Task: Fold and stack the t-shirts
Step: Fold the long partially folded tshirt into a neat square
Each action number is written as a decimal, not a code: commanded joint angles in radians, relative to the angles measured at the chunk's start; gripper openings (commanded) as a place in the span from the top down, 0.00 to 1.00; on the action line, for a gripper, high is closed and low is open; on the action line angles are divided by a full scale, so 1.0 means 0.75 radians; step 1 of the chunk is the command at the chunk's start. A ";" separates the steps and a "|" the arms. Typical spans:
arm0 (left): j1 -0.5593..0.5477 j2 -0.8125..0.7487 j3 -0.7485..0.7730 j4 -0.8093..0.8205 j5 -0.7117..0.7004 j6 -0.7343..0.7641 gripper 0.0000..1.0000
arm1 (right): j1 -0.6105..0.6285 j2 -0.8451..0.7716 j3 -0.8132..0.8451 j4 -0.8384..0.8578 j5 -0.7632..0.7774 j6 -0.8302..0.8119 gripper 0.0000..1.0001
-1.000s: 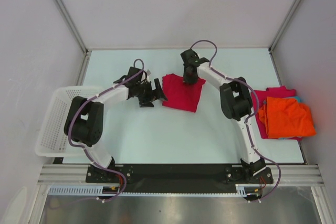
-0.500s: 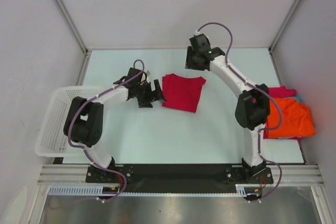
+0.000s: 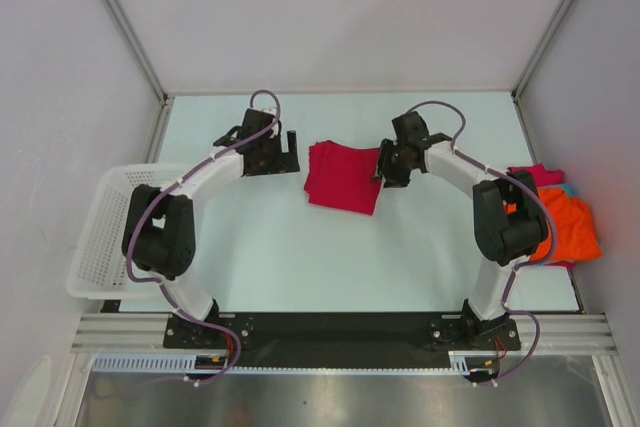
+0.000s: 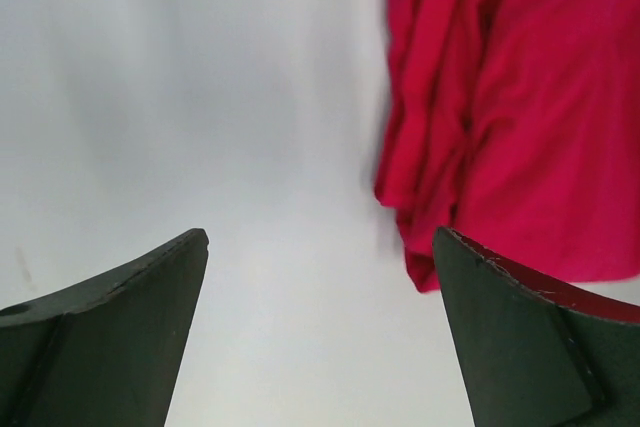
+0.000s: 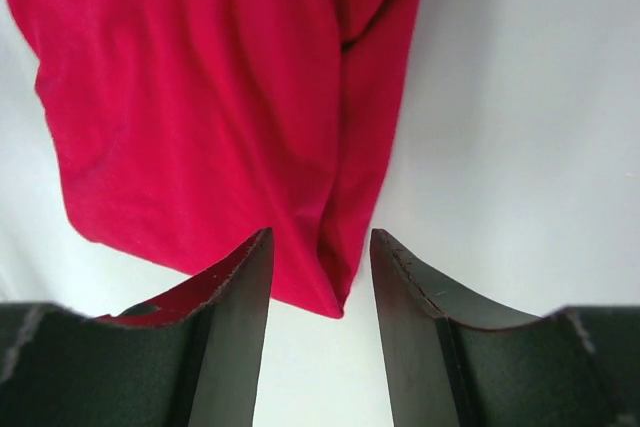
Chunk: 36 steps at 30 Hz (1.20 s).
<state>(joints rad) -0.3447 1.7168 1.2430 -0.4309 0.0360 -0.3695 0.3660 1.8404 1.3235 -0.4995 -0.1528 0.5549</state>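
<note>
Right wrist: crimson t-shirt (image 5: 200, 97) edge just ahead of parted fingers (image 5: 225, 347).

Bare table (image 3: 320, 257) runs across the lower middle of the overhead view, from the near edge up to the folded crimson t-shirt (image 3: 345, 177) at centre. The strip behind the shirt, upper centre, is bare too. The shirt fills the space between the grippers. The left gripper (image 3: 288, 152) sits just beside its left edge, jaws spread wide over bare table, and the right gripper (image 3: 383, 165) is at its right edge, jaws parted. At far left the white lattice basket (image 3: 100, 227) blocks passage. At far right a pile of t-shirts (image 3: 565, 227), orange on top, takes the room. Walls (image 3: 330, 17) close the back and both sides.
</note>
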 commanded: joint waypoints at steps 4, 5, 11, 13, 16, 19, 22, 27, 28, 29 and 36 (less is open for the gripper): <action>-0.019 0.089 0.050 -0.037 -0.142 0.067 0.01 | -0.013 -0.012 -0.094 0.169 -0.095 0.064 0.50; -0.025 0.110 0.050 -0.033 -0.134 0.065 0.00 | -0.016 -0.008 -0.102 0.175 -0.097 0.064 0.50; -0.080 0.157 0.030 0.036 -0.120 0.063 0.00 | -0.050 0.000 -0.165 0.198 -0.095 0.054 0.50; -0.099 0.163 0.022 0.079 -0.109 0.065 0.00 | -0.056 0.003 -0.175 0.200 -0.093 0.050 0.50; -0.113 0.188 0.014 0.126 -0.065 0.069 0.00 | -0.065 0.015 -0.182 0.216 -0.097 0.048 0.50; -0.113 0.198 -0.001 0.151 -0.060 0.049 0.00 | -0.067 0.039 -0.184 0.226 -0.105 0.052 0.50; -0.113 0.178 -0.001 0.157 -0.064 0.041 0.00 | -0.071 0.052 -0.182 0.232 -0.107 0.052 0.51; -0.103 0.169 0.038 0.139 -0.071 0.016 0.00 | -0.071 0.088 -0.157 0.245 -0.117 0.058 0.51; -0.101 0.169 0.052 0.131 -0.069 -0.002 0.00 | -0.071 0.094 -0.155 0.247 -0.119 0.064 0.51; -0.103 0.163 0.057 0.123 -0.087 -0.012 0.01 | -0.071 0.097 -0.151 0.251 -0.121 0.064 0.52; -0.156 0.034 0.036 0.194 -0.215 -0.013 0.00 | -0.071 0.078 -0.118 0.226 -0.101 0.054 0.52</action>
<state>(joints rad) -0.4305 1.8446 1.2472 -0.3527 -0.0391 -0.3855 0.3164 1.8969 1.1931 -0.3313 -0.2367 0.6022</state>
